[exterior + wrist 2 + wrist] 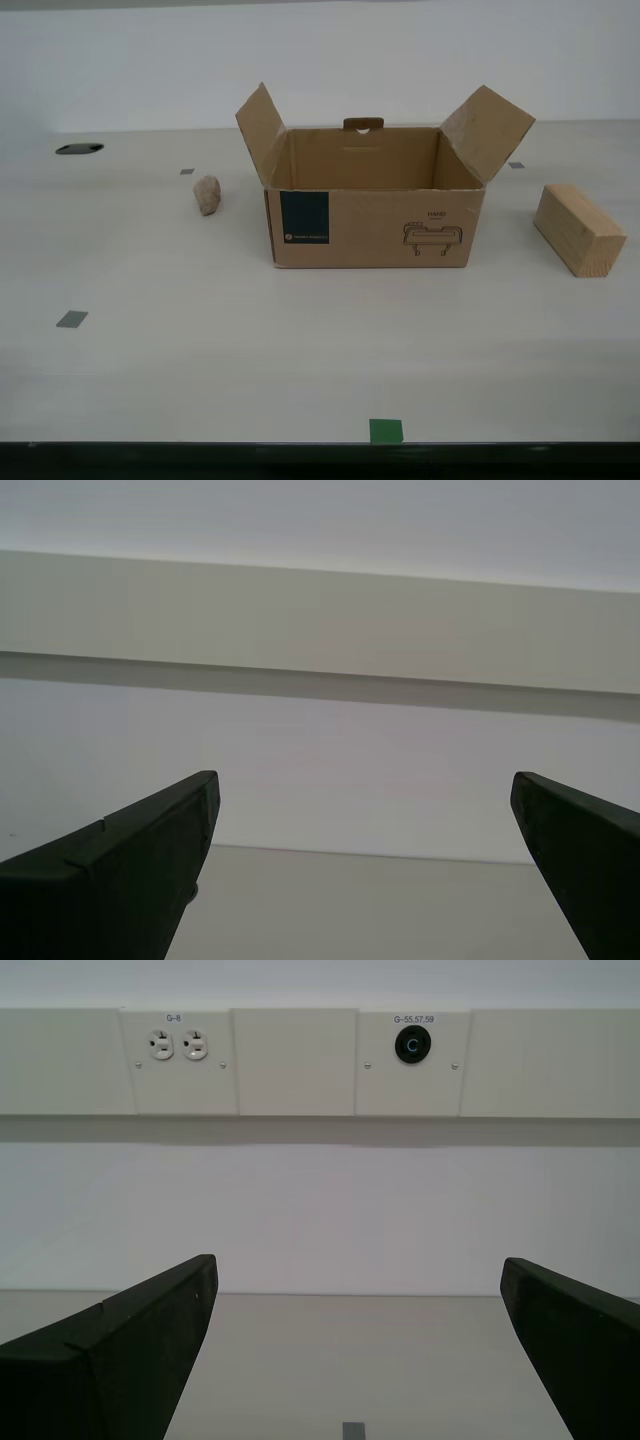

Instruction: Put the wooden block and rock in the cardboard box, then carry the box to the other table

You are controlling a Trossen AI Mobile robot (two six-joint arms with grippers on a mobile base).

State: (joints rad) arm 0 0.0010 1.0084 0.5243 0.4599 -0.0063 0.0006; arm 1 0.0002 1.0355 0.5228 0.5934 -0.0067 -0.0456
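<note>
1 box (372, 215), 1 rock (207, 195), 1 wood block (579, 229), maybe 5 tape sqs (386, 431).

My first gripper (355, 1360) has its two black jaws spread wide apart, nothing between them. Beyond them lies the smooth off-white table (350, 1360), with a small grey square mark (353, 1430) on it. Behind the table, a white wall carries a white double power socket (178, 1045) and a round black port (411, 1044).

A: The cardboard box (372, 228) is matt brown corrugated card; its teal label (304, 219) is matt too.

B: The wooden block (579, 229) is pale bare wood with visible grain, the rock (207, 195) rough, the table (250, 350) smooth and matt.
</note>
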